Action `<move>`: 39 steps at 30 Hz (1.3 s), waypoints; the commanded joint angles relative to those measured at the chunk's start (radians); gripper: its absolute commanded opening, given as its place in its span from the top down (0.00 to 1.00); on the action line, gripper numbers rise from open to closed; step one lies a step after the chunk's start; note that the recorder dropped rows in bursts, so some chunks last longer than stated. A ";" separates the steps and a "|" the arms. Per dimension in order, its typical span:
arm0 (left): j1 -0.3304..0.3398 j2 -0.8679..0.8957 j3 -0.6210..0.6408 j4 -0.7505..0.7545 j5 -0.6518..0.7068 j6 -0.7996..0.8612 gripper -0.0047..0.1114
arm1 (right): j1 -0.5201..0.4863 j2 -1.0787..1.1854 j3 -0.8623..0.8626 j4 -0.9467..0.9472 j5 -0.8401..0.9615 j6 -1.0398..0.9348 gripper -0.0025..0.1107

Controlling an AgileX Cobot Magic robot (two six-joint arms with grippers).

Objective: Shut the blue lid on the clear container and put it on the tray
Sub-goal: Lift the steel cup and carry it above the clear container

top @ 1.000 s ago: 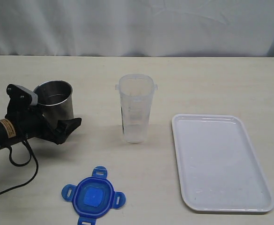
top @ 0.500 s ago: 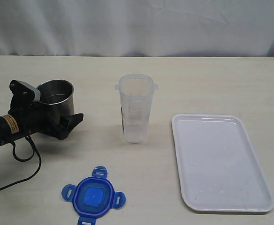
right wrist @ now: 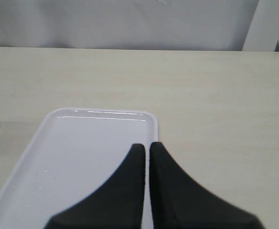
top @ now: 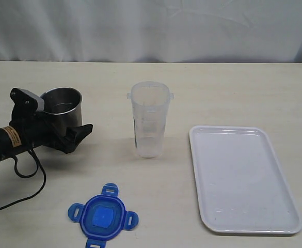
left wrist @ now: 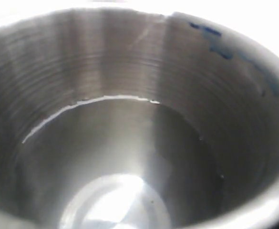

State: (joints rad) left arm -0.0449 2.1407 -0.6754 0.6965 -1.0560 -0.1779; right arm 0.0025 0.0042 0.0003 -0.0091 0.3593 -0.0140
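The clear container [top: 149,125] stands upright and lidless at the table's middle. Near the front edge the blue lid [top: 103,217] lies flat, apart from it. To the right lies the white tray [top: 243,178], with nothing on it. My left gripper [top: 74,124] is at the far left, its jaws wide on either side of a steel cup [top: 63,108]; one finger [top: 77,136] shows in front of the cup, and the cup's inside [left wrist: 129,143] fills the left wrist view. My right gripper [right wrist: 146,146] is shut and empty in front of the tray. It is out of the exterior view.
A black cable [top: 21,181] trails from the left arm across the table's left front. White cloth [top: 151,31] hangs behind the far edge.
A second ago the left gripper and the steel cup sat slightly lower and tilted; both shifted a little right and the cup stands upright. No change in the last half second.
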 commanded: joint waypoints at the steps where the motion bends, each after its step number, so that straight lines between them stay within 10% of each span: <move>1: -0.003 -0.003 -0.007 -0.001 -0.042 -0.003 0.06 | -0.006 -0.004 0.000 0.002 -0.011 -0.001 0.94; 24: -0.003 -0.003 -0.007 0.003 -0.008 -0.003 0.07 | -0.006 -0.004 0.000 0.002 -0.011 -0.001 0.94; 35: -0.003 -0.003 -0.007 0.003 -0.019 -0.003 0.96 | -0.006 -0.004 0.000 0.002 -0.011 -0.001 0.94; 39: -0.003 -0.003 -0.007 -0.001 -0.034 -0.008 0.96 | -0.006 -0.004 0.000 0.002 -0.011 -0.001 0.94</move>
State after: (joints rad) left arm -0.0449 2.1423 -0.6793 0.6965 -1.0627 -0.1779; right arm 0.0025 0.0042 0.0003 -0.0091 0.3593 -0.0140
